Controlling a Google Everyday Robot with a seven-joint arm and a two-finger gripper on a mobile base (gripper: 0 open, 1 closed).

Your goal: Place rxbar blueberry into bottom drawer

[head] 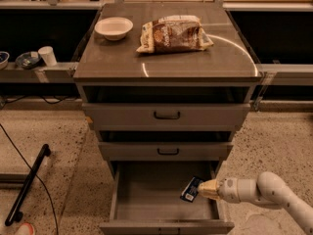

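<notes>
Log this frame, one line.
gripper: shut on blue-wrapped rxbar blueberry | where: inside open grey metal bottom drawer, right side | release: not yet

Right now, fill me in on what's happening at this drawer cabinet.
The robot's arm reaches in from the right. Its gripper holds the rxbar blueberry, tilted, at the right side of the pulled-out bottom drawer. The bar is not yet let go. The two upper drawers are pushed further in. On the cabinet top sit a white bowl and a brown-and-white snack bag, both well away from the gripper.
</notes>
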